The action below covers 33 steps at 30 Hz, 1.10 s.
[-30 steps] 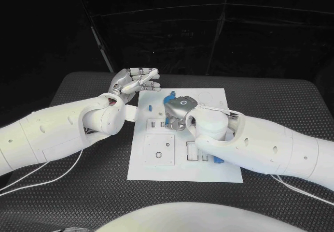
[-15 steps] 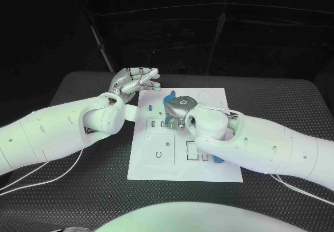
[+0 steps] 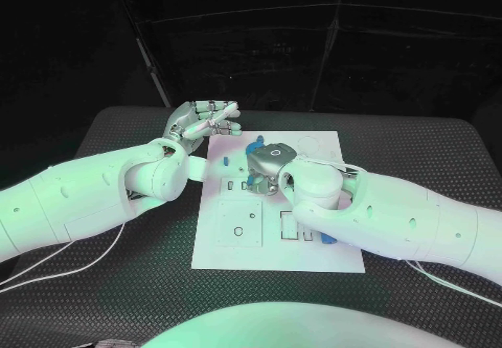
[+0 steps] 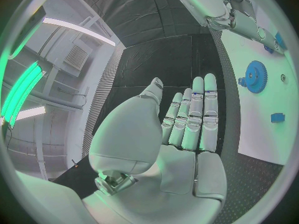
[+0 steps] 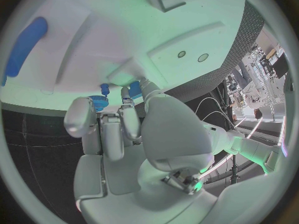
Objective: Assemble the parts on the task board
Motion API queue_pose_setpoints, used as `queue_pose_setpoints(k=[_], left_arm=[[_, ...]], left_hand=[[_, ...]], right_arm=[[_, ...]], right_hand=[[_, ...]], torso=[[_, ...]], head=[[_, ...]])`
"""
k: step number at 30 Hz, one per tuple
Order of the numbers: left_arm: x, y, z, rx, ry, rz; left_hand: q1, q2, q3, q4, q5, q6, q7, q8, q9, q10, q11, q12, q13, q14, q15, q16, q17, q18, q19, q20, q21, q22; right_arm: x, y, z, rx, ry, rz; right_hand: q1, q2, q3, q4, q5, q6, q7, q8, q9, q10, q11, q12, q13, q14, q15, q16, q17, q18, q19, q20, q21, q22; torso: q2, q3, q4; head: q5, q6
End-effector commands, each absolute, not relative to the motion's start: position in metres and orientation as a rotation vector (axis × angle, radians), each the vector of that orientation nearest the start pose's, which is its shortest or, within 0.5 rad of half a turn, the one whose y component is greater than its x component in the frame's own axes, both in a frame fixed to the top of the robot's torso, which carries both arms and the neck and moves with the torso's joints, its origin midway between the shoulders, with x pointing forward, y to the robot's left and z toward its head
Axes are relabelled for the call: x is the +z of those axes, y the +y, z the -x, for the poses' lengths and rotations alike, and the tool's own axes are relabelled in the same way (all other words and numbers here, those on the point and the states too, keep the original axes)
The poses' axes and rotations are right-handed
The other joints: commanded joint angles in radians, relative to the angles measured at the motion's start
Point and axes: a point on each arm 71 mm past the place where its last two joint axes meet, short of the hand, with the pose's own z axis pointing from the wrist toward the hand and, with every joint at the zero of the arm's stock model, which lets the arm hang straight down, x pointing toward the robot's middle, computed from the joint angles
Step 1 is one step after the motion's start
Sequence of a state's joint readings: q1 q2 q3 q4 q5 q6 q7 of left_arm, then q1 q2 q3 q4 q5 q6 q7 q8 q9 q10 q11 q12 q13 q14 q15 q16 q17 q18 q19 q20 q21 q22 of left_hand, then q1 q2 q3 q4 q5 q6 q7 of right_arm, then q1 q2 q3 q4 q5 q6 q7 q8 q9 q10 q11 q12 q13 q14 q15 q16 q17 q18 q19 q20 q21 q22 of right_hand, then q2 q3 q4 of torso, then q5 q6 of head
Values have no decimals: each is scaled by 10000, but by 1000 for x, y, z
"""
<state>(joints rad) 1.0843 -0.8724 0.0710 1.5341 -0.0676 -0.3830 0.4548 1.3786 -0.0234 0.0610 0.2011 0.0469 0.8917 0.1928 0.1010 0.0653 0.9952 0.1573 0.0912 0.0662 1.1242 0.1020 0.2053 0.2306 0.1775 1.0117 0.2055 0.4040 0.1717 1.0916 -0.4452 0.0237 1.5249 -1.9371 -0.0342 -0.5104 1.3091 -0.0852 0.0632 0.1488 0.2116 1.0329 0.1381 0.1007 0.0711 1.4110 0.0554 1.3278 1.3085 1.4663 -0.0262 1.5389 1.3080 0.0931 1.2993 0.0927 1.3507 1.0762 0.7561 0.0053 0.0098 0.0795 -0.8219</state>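
While left hand [image 3: 204, 121] hovers open, right hand [image 5: 118, 119] fingertips pinch blue part [image 5: 97, 102], above task board [image 3: 314, 255].

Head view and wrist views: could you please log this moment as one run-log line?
left hand: raised beside task board, holding nothing | right hand: fingers on small blue block | blue gear: on board
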Motion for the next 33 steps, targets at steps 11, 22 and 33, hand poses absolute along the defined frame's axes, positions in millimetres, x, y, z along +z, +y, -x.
queue_pose_setpoints(k=[11, 22, 33], left_arm=[[-186, 226, -484, -15191, 12959, 10982], [-187, 226, -484, -15202, 12987, 10990], [-188, 230, -485, -15068, 12985, 11041]], left_hand=[[38, 33, -62, -28, 12, -79, 25, -49, -9, -2, 73, -66, -11, -24, 59, -79, 17, 32, 10, 36, -55, -14], [39, 37, -70, -31, 12, -92, 22, -63, -8, -5, 77, -76, -11, -22, 60, -88, 23, 32, 12, 37, -58, -17], [53, 56, -80, -45, 12, -57, -35, -59, 6, 8, 85, -90, -7, -9, 62, -103, 40, 33, 20, 40, -62, -24]], right_arm=[[-204, -14, -444, 4135, 16719, 5457], [-200, -17, -444, 4273, 16398, 5030], [-177, -38, -424, 7022, 14436, 4434]], right_hand=[[-156, -330, 55, 404, -187, -336, 67, -107, -12, -391, 51, -501, -62, 828, 144, -99, 1678, 76, -187, 43, -191, -216], [-111, -1032, -286, 1452, -186, -1161, 304, -287, -39, -735, 262, -880, -519, 839, 320, -92, 1714, 107, -307, 195, -342, -425], [-104, -1385, -2468, 1514, 331, -2042, 315, -297, -61, -933, 289, -995, -815, 725, 368, -294, 1308, 225, -668, 255, -671, -1007]], torso=[[2, -1, 0], [-1, 8, 4], [-24, 5, -18]], head=[[-10, -20], [-15, -22], [27, 49]])
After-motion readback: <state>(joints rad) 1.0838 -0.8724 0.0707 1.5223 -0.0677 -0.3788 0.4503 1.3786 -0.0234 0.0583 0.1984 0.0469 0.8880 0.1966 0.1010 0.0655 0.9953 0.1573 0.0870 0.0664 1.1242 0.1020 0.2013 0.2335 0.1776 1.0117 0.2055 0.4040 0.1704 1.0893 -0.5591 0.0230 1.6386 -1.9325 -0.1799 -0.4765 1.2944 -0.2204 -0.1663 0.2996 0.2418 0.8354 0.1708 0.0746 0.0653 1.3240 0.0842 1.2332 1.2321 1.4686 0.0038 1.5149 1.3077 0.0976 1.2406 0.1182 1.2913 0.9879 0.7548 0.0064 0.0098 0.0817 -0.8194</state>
